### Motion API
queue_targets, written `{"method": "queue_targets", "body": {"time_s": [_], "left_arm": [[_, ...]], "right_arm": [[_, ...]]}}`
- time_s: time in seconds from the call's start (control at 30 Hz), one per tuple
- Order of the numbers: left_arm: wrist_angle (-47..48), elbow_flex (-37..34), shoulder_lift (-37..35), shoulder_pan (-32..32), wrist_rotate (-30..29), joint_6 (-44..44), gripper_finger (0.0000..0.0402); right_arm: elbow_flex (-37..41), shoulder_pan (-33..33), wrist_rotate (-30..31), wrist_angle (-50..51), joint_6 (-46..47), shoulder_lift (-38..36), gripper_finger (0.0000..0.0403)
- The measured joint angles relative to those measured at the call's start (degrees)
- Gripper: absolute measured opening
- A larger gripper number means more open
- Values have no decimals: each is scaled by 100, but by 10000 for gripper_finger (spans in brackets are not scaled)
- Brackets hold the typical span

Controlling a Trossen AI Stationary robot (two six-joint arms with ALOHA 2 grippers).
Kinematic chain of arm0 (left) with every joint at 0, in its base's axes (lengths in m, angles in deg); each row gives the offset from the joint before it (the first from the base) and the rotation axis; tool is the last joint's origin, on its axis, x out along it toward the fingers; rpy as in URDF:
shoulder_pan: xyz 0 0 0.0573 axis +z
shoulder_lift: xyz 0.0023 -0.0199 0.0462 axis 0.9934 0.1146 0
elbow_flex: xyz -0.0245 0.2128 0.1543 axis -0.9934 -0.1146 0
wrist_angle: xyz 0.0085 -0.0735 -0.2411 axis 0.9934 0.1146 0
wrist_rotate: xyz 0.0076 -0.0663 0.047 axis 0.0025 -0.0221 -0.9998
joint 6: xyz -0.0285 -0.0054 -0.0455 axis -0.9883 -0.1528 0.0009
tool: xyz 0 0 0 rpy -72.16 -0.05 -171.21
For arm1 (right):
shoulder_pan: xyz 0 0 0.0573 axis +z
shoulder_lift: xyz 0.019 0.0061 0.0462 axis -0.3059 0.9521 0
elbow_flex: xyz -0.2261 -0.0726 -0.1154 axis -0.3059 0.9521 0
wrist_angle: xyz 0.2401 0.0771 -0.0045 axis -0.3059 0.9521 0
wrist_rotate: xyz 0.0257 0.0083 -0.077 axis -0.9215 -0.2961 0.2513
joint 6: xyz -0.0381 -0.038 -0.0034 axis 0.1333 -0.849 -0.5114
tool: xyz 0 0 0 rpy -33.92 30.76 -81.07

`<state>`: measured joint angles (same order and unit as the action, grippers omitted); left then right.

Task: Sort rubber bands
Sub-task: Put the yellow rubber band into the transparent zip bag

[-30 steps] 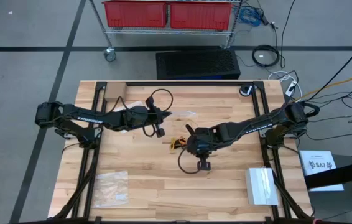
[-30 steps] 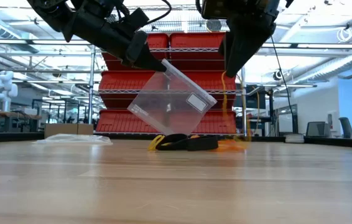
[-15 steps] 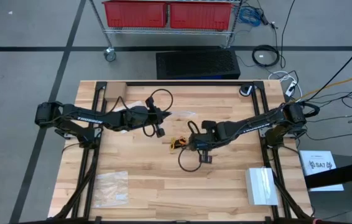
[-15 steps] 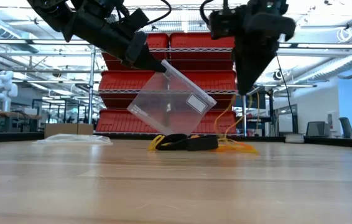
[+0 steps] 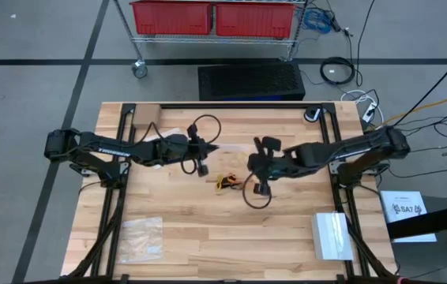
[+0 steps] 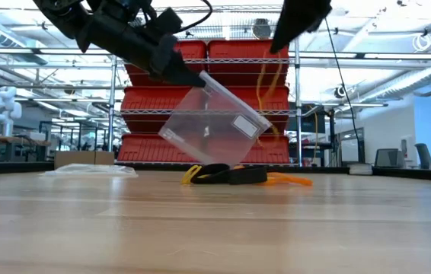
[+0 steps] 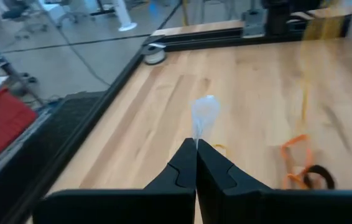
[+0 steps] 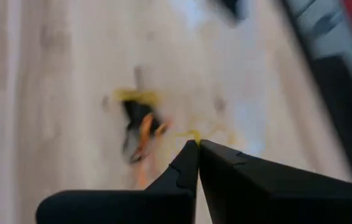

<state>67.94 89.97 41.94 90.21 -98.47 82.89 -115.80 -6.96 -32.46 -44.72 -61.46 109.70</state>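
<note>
My left gripper [image 6: 190, 77] is up over the table's middle, shut on a clear plastic bag [image 6: 212, 125] that hangs tilted below it. My right gripper [image 6: 288, 34] is higher, to the bag's right, shut on a few yellow rubber bands [image 6: 265, 84] that dangle from it. The remaining rubber bands, black, yellow and orange, lie in a small pile [image 5: 225, 181] on the wood under the bag. The low view shows that pile [image 6: 223, 174] with orange loops [image 6: 288, 180] at its right. My left gripper pinches the clear bag by its top edge [image 7: 201, 119] between both fingers, slanting down from the table's left. The bag hangs tilted and lifted clear of the table. My right gripper pinches the yellow bands at their upper end [image 8: 194, 134] between its fingertips, from above. The bands hang slack below it, clear of the table.
A flat clear bag [image 5: 143, 237] lies near the table's near-left corner. A white box [image 5: 332, 235] sits at the near right. More clear plastic [image 6: 90, 170] and a cardboard piece [image 5: 146, 117] lie at the far left. Bare wood spreads along the near side.
My right gripper has risen from just above the pile and drifted toward the table's far edge, staying shut. The yellow bands it holds, which trailed down into the pile, have been drawn up and now hang free. My left gripper and the bag have kept still.
</note>
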Motion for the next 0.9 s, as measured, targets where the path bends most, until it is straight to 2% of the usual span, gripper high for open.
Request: {"method": "queue_targets", "body": {"time_s": [0.13,0.33,0.63,0.9], "left_arm": [[-34,0,2,0,326,-4,0],[-91,0,0,0,538,-11,0],[-152,1,1,0,605,-13,0],[-213,0,2,-4,899,-20,0]], "right_arm": [[0,-4,329,-455,-500,-245,0],[-5,-2,412,-1173,-952,-494,0],[-363,-2,634,-1234,-1293,-490,0],[-461,-46,733,-1252,-1488,-457,0]]}}
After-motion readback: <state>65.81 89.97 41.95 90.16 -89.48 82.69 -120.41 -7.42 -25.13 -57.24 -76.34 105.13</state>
